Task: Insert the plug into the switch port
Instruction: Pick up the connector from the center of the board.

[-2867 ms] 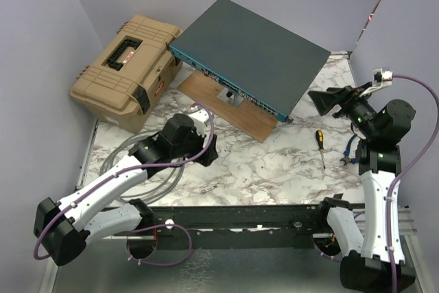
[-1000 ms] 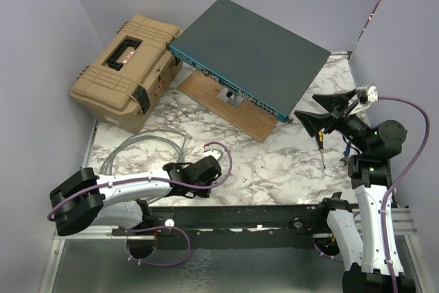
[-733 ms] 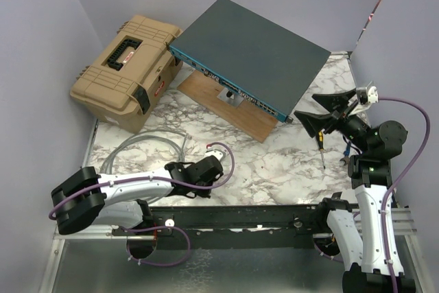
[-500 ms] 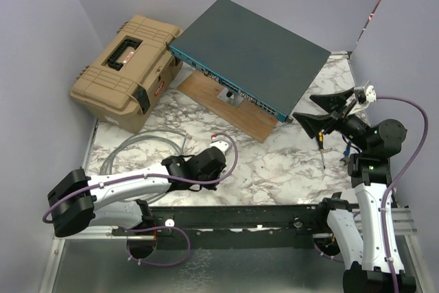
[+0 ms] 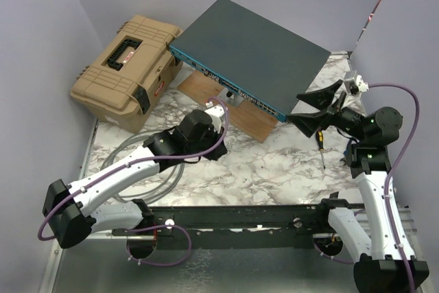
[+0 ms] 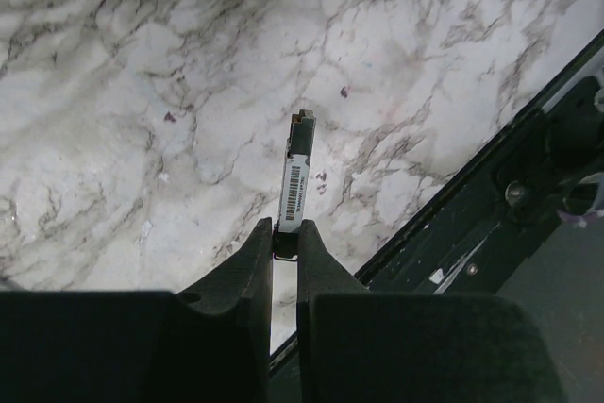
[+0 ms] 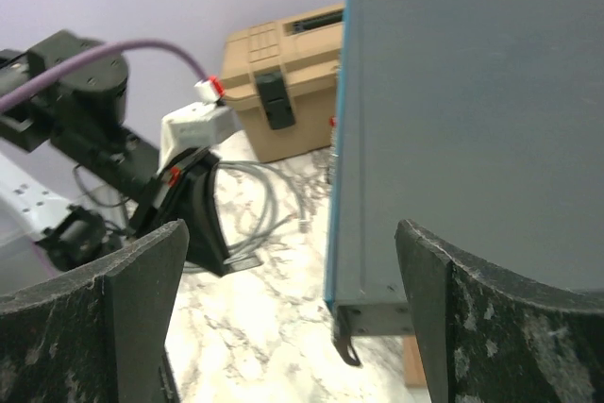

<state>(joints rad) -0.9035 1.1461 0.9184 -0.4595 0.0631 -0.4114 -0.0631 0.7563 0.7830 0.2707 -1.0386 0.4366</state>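
Observation:
The switch (image 5: 254, 46) is a flat dark grey-teal box tilted on a wooden board (image 5: 230, 111), its blue socket face (image 5: 230, 90) turned toward the arms. My left gripper (image 6: 286, 228) is shut on the plug (image 6: 297, 176), a slim silver piece with a barcode label, held above the marble. From above, that gripper (image 5: 210, 150) hangs a little in front of the board. The left wrist view shows the plug (image 7: 240, 260) at those fingertips. My right gripper (image 5: 310, 109) stands open and holds nothing, by the switch's near right corner (image 7: 377, 309).
A tan toolbox (image 5: 127, 70) stands at the back left. A grey cable coil (image 5: 140, 152) lies under the left arm. A screwdriver (image 5: 320, 149) rests on the marble near the right arm. Purple walls close in on both sides.
My left arm has lifted from the table's front edge and swung toward the switch with the plug in its fingers. The right gripper has shifted left toward the switch's corner.

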